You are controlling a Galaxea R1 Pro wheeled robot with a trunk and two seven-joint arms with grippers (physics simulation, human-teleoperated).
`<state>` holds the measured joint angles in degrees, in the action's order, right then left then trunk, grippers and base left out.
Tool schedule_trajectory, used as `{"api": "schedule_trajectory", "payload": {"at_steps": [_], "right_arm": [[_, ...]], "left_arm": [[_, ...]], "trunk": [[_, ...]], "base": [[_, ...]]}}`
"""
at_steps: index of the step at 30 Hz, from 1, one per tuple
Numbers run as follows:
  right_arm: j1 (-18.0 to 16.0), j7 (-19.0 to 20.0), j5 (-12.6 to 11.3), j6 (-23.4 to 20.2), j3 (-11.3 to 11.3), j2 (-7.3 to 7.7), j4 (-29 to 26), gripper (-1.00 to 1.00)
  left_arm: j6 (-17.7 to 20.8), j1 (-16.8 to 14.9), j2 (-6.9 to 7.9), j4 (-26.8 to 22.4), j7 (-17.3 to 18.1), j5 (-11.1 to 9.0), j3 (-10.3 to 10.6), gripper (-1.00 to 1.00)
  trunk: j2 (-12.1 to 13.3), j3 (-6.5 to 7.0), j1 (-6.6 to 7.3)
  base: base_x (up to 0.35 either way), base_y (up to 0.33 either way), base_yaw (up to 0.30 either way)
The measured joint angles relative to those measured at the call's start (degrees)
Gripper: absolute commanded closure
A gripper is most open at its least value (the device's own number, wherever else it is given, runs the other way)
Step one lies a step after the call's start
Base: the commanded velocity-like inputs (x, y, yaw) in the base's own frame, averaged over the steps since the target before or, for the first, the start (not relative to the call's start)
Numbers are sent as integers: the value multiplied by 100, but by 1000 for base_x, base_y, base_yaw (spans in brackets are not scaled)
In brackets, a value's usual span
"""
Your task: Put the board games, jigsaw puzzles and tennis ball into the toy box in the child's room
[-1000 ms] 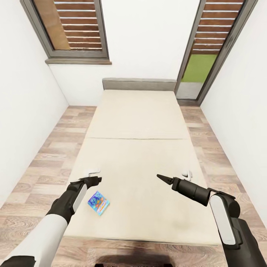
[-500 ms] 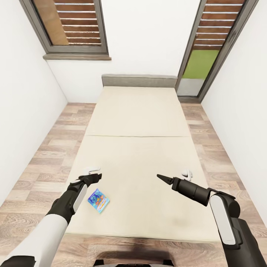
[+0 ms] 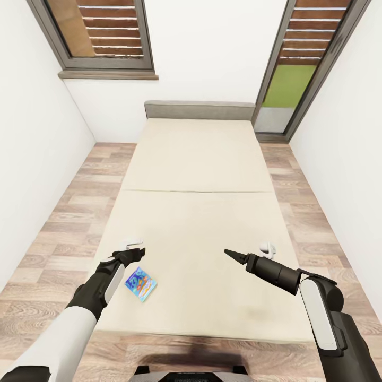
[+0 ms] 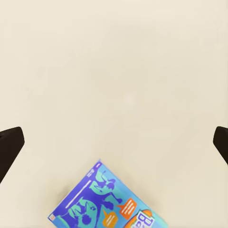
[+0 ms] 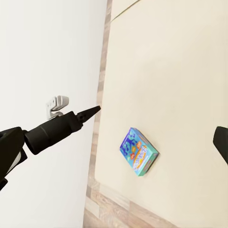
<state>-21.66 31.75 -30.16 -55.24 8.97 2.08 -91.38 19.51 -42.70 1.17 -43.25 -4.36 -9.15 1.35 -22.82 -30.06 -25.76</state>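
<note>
A small blue board game lies flat on the beige bed, close to its near left corner. My left gripper hovers just beyond the box, open and holding nothing. In the left wrist view the blue board game sits below the widely spread fingertips. My right gripper hangs open over the bed's near right part, pointing left toward the box, well apart from it. The right wrist view shows the blue board game on the mattress with the left arm beside it. The table and the toy box are out of view.
The grey headboard stands against the far white wall between two grey-framed windows. Wood-plank floor runs along both sides of the bed, with white walls close on either side. The robot's base shows at the foot of the bed.
The whole picture has shifted, so the bed and windows sit slightly higher and the robot's base has come into view. Both arms hold the same pose. The blue box lies where it was.
</note>
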Motion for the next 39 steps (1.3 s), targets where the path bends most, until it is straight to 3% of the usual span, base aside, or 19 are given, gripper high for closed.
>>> {"api": "schedule_trajectory", "payload": {"at_steps": [14, 39], "right_arm": [[0, -1, 4, 0, 0, -5, 0, -100], [0, -6, 6, 78, -6, -5, 3, -100]], "left_arm": [[-318, 0, -4, 271, -5, 7, -16, -100], [-356, -1, 0, 293, 4, 12, -13, -100]], "trunk": [[0, -133, 0], [0, -369, 0]], "base": [[0, 0, 0], [0, 0, 0]]}}
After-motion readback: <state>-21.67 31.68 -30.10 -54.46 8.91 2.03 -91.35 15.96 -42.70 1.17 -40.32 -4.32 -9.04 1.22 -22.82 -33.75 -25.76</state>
